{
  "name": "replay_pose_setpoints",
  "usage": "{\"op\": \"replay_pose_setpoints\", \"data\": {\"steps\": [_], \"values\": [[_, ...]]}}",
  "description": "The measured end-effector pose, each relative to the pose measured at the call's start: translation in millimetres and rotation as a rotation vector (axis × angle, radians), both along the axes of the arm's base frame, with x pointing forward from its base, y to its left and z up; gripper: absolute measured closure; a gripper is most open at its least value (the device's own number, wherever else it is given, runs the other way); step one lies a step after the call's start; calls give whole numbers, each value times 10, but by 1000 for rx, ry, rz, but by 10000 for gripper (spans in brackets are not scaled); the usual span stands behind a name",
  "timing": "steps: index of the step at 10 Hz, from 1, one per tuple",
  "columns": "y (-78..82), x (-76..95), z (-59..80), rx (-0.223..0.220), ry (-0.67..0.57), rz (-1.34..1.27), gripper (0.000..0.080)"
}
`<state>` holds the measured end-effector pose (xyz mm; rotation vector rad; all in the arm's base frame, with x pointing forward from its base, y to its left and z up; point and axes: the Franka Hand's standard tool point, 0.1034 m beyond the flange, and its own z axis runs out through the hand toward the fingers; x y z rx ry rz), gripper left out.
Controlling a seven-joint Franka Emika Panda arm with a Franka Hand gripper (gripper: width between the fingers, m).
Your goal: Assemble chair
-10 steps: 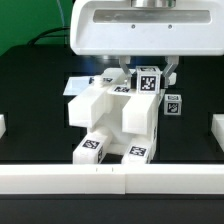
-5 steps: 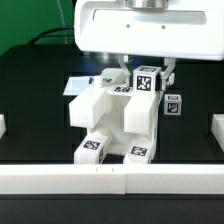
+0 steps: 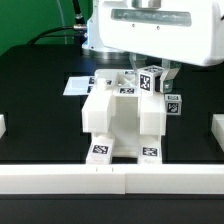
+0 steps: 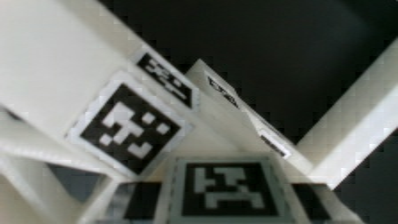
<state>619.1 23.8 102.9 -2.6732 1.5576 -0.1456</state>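
Note:
The chair stands mid-table in the exterior view as one blocky white body, facing front, with two tagged feet at its base. My gripper hangs over its back right corner, under the big white housing, shut on an upright tagged chair piece. In the wrist view that piece's tag fills the gap of my gripper, with dark fingers pressed against both sides. Beyond it lie a second tagged face and a white bar of the chair.
The marker board lies flat behind the chair toward the exterior view's left. A small tagged cube sits at the chair's right. White rails border the table at the front, left and right.
My gripper has shifted toward the exterior view's right with the piece held. The chair body has turned with it, from an angled stance to facing front, its feet now further right.

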Motion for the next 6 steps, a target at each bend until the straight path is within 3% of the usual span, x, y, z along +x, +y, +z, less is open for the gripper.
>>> {"op": "replay_pose_setpoints", "data": {"steps": [1,2,3,5,6], "values": [[2,0,0,5,-1,-47,528],[4,-2,-2,6,0,-51,453],[4,-3,-3,4,0,-32,453],[8,-10,-7,0,4,6,204],[4,-9,-6,-6,5,55,204]]}}
